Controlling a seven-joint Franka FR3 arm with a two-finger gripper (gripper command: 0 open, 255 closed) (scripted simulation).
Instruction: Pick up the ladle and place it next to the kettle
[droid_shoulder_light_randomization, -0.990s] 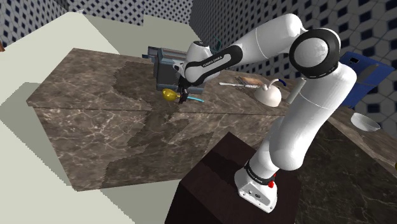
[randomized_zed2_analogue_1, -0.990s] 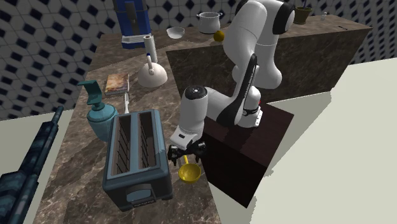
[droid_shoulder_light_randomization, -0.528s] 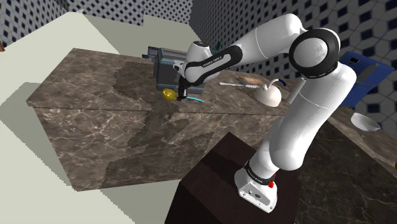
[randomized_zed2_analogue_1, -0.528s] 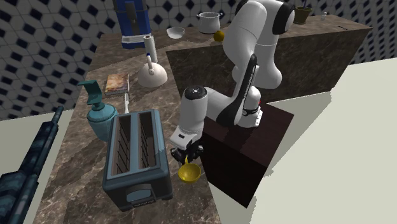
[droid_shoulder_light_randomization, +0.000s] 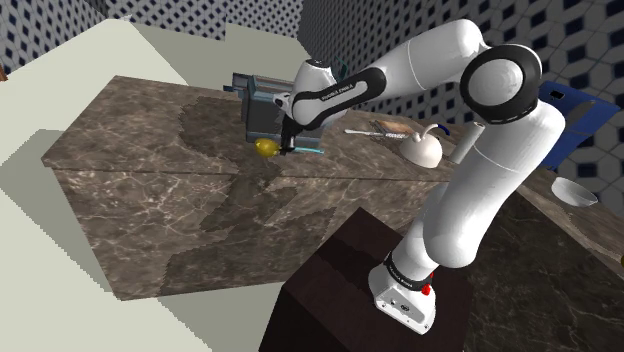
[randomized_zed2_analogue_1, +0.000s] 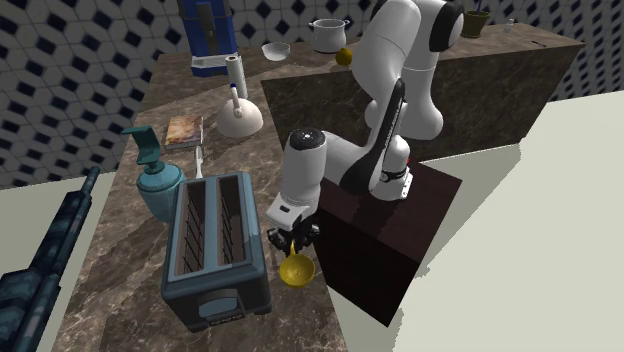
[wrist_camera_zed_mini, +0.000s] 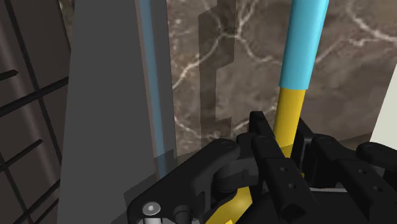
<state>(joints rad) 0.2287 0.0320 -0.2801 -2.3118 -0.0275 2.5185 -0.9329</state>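
The ladle has a yellow bowl (droid_shoulder_light_randomization: 265, 147), a yellow stem (wrist_camera_zed_mini: 289, 114) and a cyan handle (wrist_camera_zed_mini: 304, 44). It is at the counter's near edge, right beside the grey toaster (randomized_zed2_analogue_1: 215, 245). My gripper (wrist_camera_zed_mini: 285, 149) is shut on the ladle's yellow stem, just behind the bowl (randomized_zed2_analogue_1: 296, 268). In the shoulder view the gripper (droid_shoulder_light_randomization: 288, 142) points down beside the toaster (droid_shoulder_light_randomization: 260, 105). The white domed kettle (droid_shoulder_light_randomization: 422, 149) stands farther along the counter, toward the shoulder view's right, and it is also in the second exterior view (randomized_zed2_analogue_1: 240, 120).
A teal soap dispenser (randomized_zed2_analogue_1: 155, 185) and a book (randomized_zed2_analogue_1: 185, 131) sit behind the toaster. The toaster's wall (wrist_camera_zed_mini: 108, 95) is close beside the fingers. On the far counter are a blue appliance (randomized_zed2_analogue_1: 205, 35), a white bowl (randomized_zed2_analogue_1: 276, 50) and a pot (randomized_zed2_analogue_1: 327, 35). The dark stand (randomized_zed2_analogue_1: 390, 235) adjoins the counter edge.
The fingers went from wide open around the ladle's stem to shut on it. The hand has since risen slightly, with the ladle in it.
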